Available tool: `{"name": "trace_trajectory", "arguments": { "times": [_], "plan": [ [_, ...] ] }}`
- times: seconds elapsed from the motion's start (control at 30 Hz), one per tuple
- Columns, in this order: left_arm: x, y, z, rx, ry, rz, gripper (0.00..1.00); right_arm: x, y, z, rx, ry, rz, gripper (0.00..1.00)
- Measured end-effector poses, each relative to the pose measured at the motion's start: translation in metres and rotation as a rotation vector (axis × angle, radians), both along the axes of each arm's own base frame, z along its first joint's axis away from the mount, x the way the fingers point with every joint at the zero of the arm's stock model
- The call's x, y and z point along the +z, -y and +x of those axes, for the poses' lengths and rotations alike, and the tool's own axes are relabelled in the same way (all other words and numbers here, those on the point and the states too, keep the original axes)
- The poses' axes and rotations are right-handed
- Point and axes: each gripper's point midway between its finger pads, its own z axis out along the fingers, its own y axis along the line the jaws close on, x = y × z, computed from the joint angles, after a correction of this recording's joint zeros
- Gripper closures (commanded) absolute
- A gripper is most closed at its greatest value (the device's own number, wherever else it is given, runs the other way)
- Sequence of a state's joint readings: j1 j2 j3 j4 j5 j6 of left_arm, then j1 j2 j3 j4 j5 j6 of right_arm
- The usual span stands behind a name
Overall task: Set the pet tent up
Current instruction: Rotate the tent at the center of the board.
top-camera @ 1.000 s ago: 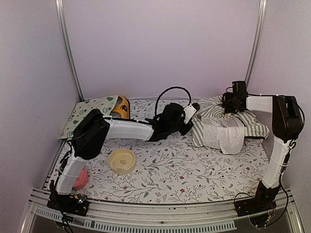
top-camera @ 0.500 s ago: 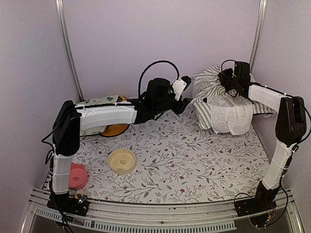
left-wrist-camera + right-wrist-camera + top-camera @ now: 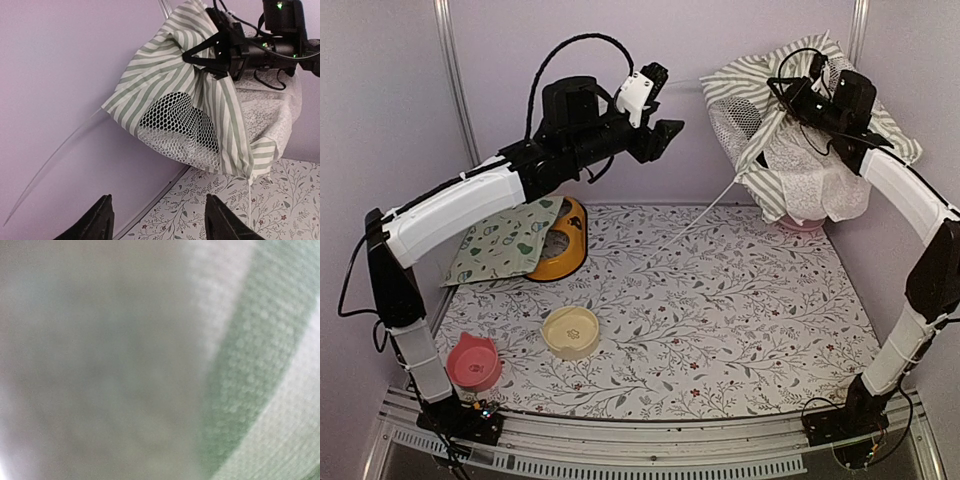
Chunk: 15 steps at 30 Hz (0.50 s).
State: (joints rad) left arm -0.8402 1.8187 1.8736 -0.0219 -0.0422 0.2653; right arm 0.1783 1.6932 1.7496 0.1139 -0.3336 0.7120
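The right end effector [image 3: 195,55] clamps the pet tent [image 3: 735,90] high above the worktop [image 3: 720,320]; the left end effector [image 3: 157,212] is apart, empty.

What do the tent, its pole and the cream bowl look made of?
pet tent: woven cloth, matte; green-white stripes, soft folds, plus a net panel with open holes.
pole: thin, white, bowing; probably fibreglass or plastic.
cream bowl: smooth, one-piece; plastic or ceramic, unclear.
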Motion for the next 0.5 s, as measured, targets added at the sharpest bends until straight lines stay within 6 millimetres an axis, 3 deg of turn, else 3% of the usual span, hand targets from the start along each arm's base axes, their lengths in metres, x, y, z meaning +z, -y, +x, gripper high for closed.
{"name": "trace_trajectory", "arguments": {
  "times": [0.23, 0.33, 0.5],
  "plan": [
    [0.007, -0.011, -0.006, 0.007, 0.029, 0.064, 0.45, 0.059, -0.019, -0.056, 0.141, 0.238, -0.167, 1.0],
    [0.019, -0.018, -0.013, 0.006, 0.055, 0.073, 0.46, 0.063, -0.027, -0.071, 0.193, 0.285, -0.244, 1.0],
    [0.056, -0.039, -0.037, 0.007, 0.14, 0.066, 0.46, 0.047, -0.045, -0.086, 0.268, 0.292, -0.367, 1.0]
  ]
}}
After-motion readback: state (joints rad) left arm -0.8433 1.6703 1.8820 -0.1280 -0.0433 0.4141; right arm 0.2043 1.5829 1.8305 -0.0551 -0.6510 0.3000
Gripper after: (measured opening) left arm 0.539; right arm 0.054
